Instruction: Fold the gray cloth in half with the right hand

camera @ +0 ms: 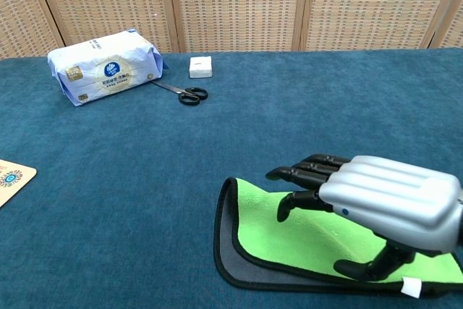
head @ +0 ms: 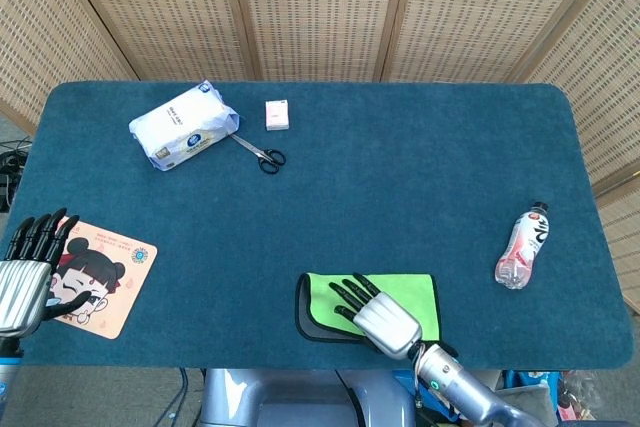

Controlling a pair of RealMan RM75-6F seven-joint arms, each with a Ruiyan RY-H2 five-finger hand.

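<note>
Under the right hand, the folded gray cloth lies long side left-right

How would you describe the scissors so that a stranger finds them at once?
Look at the far left part of the blue table. The scissors lie between the white tissue pack and the small white box. They alone have black handles and thin metal blades.

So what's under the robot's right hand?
The folded cloth, green side up with its gray side peeking out along the edge. The right hand hides part of it, so I can't see that patch.
</note>
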